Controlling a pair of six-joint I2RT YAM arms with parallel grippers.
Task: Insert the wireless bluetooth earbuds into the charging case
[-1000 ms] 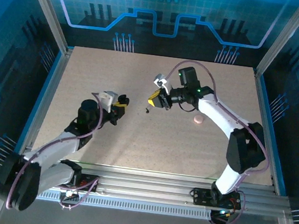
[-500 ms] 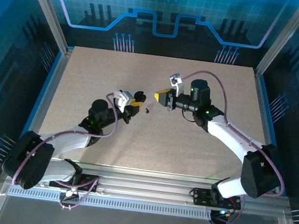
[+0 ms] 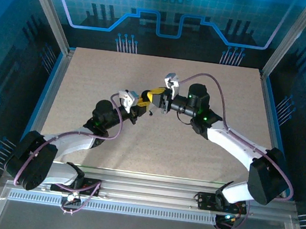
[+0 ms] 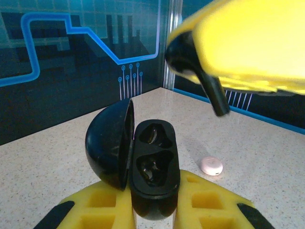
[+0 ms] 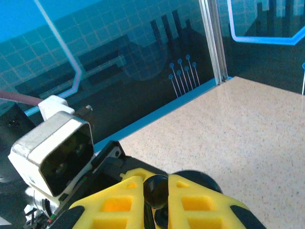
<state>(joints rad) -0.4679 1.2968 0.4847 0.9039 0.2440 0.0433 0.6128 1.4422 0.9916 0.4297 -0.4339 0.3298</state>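
My left fingers (image 3: 139,106) are clenched on the open black charging case (image 4: 153,167). They pinch the low sides of its base and hold it up off the counter (image 4: 267,157). The lid (image 4: 107,143) hangs open at 9 o'clock of the base, and both wells (image 4: 153,136) look empty to me.

I judge the case light, hard and glossy. It could twist between the pads if I press on it off-centre. The hinge is the weak part, so I want any push to go straight down into the base and never against the lid.

At 1 o'clock above the case in the left wrist view is the black earbud (image 4: 190,55). My right fingers (image 3: 156,96) grasp it by its rounded head. Its stem (image 4: 215,98) sticks out free, angled down toward 5 o'clock. The right wrist view shows the same bud (image 5: 156,191) squeezed in the narrow slot between the 2 yellow pads.

This piece is tiny, nearly weightless, stiff and slick. A curved shell like that can squirt out under a hard squeeze, or roll if the hold drifts to one edge. Holding the head and leaving the stem clear seems right to me, since the stem has to enter the well first. I expect the fit to need alignment more than force.

At 4 o'clock of the black case, well apart on the counter, sits a small pink round case (image 4: 211,165), closed.
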